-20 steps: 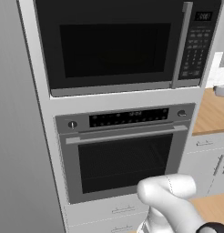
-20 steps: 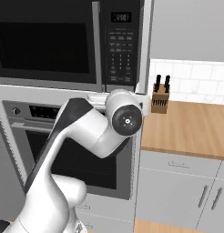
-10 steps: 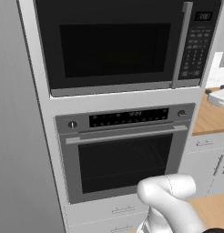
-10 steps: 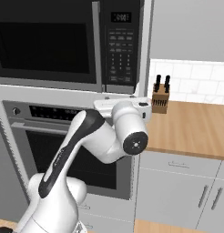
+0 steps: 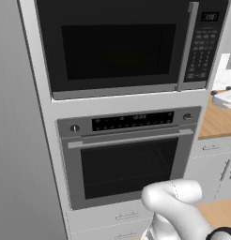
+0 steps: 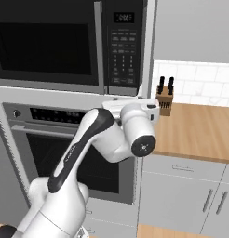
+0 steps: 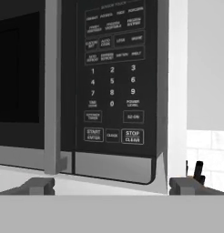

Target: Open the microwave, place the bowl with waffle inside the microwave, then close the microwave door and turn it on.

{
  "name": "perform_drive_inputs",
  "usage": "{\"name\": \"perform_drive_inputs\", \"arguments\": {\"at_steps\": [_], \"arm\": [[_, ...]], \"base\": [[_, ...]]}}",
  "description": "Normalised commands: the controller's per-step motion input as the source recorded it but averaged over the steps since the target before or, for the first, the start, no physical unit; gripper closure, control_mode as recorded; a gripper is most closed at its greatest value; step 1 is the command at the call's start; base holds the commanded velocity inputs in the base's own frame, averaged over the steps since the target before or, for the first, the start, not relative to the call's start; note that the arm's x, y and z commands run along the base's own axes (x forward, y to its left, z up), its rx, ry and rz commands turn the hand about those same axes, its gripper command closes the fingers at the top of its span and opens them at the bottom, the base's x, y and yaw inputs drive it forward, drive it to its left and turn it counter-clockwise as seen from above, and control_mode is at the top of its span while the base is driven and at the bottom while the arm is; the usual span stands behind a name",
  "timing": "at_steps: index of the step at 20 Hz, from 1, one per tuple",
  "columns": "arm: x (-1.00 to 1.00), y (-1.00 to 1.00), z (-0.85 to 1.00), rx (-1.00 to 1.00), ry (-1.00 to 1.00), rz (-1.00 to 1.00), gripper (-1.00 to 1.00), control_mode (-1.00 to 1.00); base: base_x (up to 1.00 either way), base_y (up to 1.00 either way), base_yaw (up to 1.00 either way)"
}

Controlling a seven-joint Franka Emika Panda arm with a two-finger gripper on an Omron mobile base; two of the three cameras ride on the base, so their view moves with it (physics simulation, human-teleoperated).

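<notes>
Base views flanking; hand view near microwave (image 7: 100, 82)

microwave (image 7: 77, 82): black, built-in, just ahead of and above the fingertips | microwave door (image 5: 118, 44): shut, vertical silver handle toward the left fingertip

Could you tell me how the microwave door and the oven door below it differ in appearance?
The microwave door is black, with a vertical silver bar handle at its right edge; the oven door is stainless grey, with a horizontal handle along its top. The microwave door sits higher. Both are shut and have dark glass windows.
</notes>
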Motion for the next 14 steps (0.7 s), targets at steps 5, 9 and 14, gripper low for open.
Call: {"name": "perform_drive_inputs", "arguments": {"at_steps": [5, 9, 14], "arm": [[0.04, 0.00, 0.00, 0.00, 0.00, -0.25, -1.00, -1.00], [0.00, 0.17, 0.03, 0.00, -0.05, -0.27, -1.00, -1.00], [0.08, 0.12, 0.03, 0.00, -0.06, -0.01, -1.00, -1.00]], "base": [[0.00, 0.00, 0.00], [0.00, 0.00, 0.00], [0.00, 0.00, 0.00]]}}
